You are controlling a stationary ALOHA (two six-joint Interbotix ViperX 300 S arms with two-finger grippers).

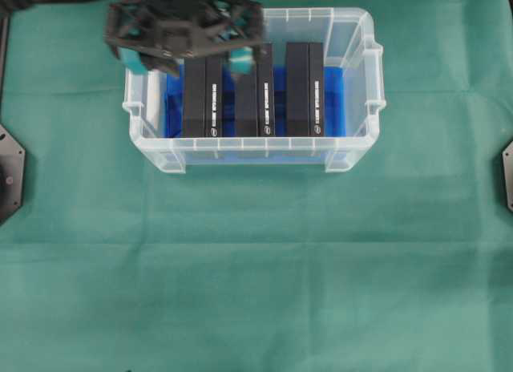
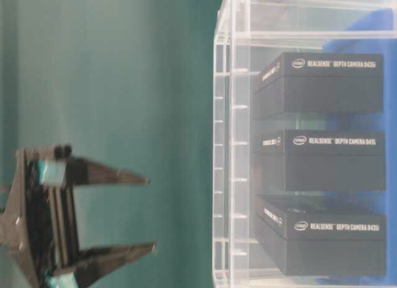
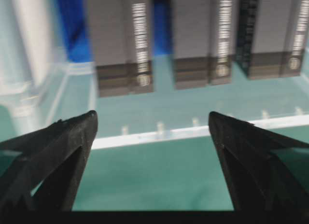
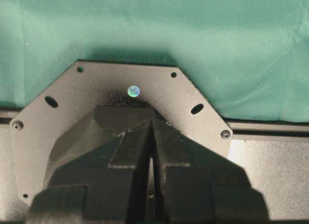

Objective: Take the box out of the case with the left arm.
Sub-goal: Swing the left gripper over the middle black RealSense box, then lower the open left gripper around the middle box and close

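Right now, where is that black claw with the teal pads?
In the overhead view the left gripper hangs open over the far-left corner of the case, above the far ends of the left box and the middle box.

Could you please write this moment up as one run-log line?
left hand: open, above leftmost box | three boxes upright in case | none held | right hand: shut, parked

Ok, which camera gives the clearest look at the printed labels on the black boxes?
The table-level view: the white lettering on all three black boxes reads sharply through the case. Overhead shows only tiny print on their edges. The left wrist view shows blurred label strips. The right wrist view shows no boxes.
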